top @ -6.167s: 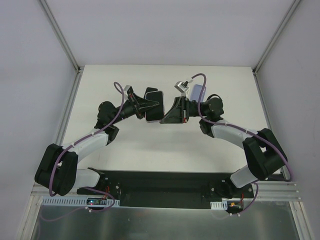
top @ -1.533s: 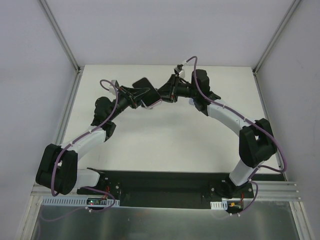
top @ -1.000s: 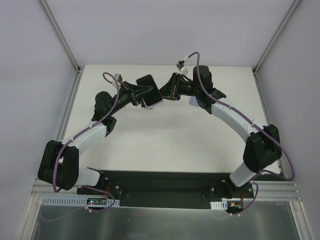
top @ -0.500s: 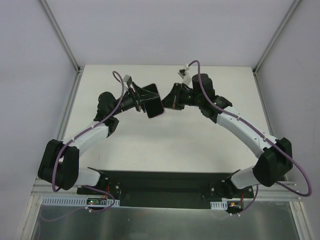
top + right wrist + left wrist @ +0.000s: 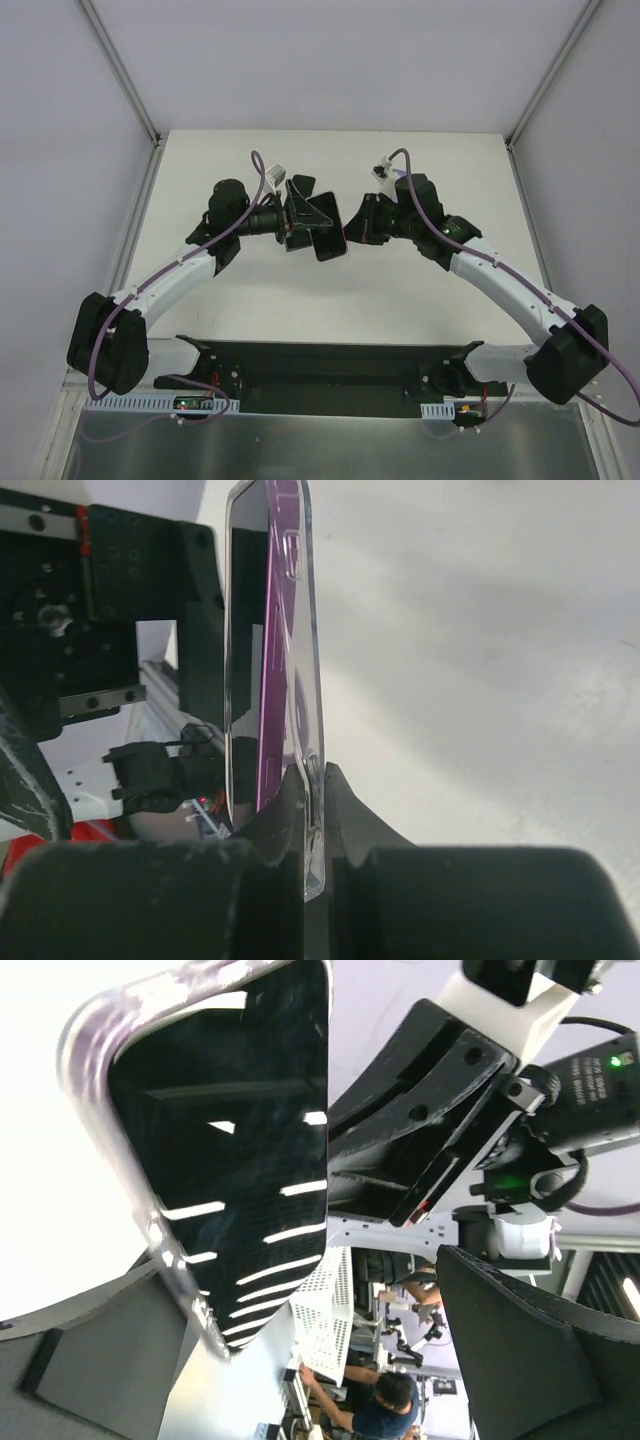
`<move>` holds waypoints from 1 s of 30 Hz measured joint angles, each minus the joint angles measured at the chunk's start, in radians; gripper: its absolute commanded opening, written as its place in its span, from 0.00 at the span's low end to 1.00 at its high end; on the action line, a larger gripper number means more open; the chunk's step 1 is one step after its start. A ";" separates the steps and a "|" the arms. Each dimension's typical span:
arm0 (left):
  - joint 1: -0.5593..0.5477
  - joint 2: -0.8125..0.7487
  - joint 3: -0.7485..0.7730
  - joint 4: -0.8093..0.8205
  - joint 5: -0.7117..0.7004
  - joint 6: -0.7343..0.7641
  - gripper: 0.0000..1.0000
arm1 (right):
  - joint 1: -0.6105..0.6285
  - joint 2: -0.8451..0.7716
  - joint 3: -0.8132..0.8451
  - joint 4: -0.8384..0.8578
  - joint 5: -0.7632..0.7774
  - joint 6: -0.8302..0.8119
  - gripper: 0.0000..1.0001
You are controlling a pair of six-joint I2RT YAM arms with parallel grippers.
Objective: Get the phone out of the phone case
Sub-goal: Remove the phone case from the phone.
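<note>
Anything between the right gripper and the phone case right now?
Nothing visible. The right gripper pinches the bottom edge of the phone case directly between its fingers, with the phone inside it.

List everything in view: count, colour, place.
phone: one, black screen, held up over the table between the two pincers, in its case.
phone case: one, clear purple, around the phone.
table: one, white, under both arms.
person: one, dark-haired, in the background at the bottom of the left wrist view.
left arm: one, black and white with a purple cable, left side.
right arm: one, same colours, right side.
left pincer: one, black, jaws apart, next to the phone.
right pincer: one, black, shut on the edge of the phone case.
</note>
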 measured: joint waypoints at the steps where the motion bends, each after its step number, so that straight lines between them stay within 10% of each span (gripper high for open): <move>1: 0.000 -0.008 0.011 -0.055 -0.004 0.034 0.99 | -0.004 -0.012 -0.006 -0.013 0.023 -0.013 0.01; 13: -0.075 -0.015 0.063 -0.480 -0.195 0.286 0.95 | -0.055 0.116 -0.045 -0.283 0.387 -0.111 0.01; 30: -0.352 0.281 0.204 -0.589 -0.596 0.433 0.78 | 0.023 0.298 0.089 -0.429 0.484 0.004 0.01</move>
